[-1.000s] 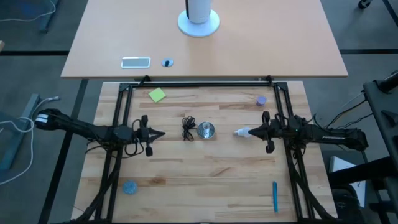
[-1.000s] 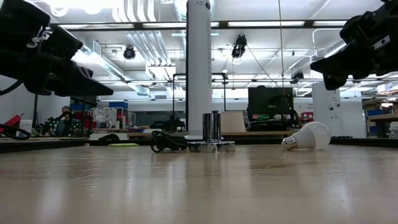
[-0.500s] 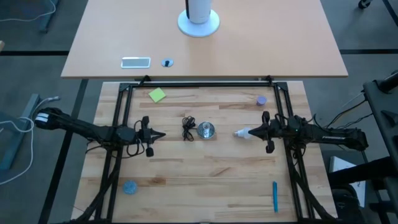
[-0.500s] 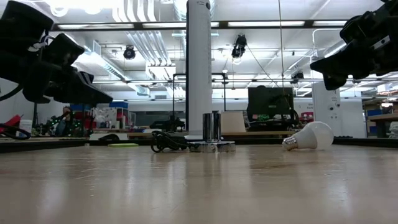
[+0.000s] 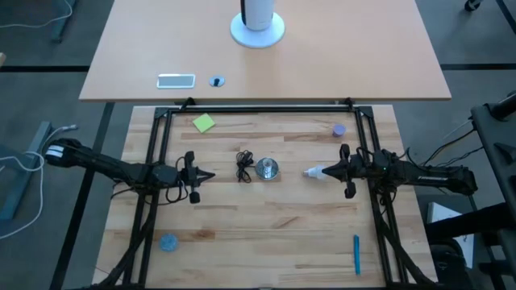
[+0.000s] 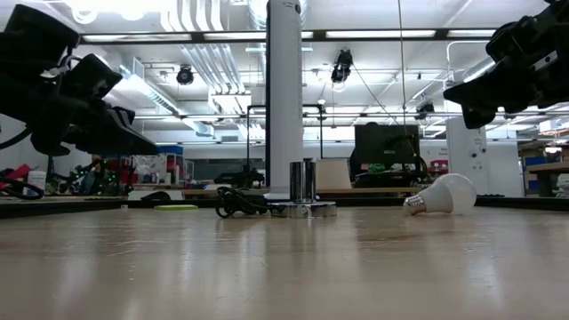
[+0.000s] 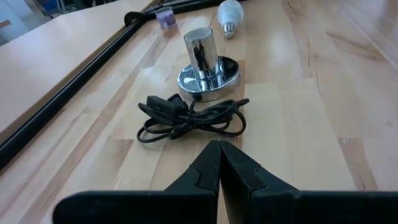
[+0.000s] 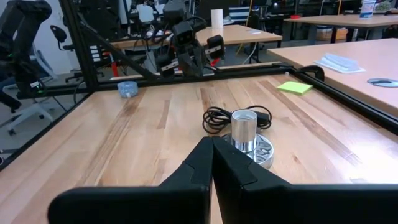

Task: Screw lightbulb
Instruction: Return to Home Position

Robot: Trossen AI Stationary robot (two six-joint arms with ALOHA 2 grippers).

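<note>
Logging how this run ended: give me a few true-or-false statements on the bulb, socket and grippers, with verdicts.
1. The bulb sits screwed into the socket. False: it lies on its side on the table, apart from the socket.
2. The left gripper is shut and empty. True.
3. The right gripper holds the bulb. False: it is shut on nothing and raised above the table.
4. The cord lies between the socket and the left gripper. True.
5. The green note lies on the right arm's side. False: it lies on the left arm's side.
</note>
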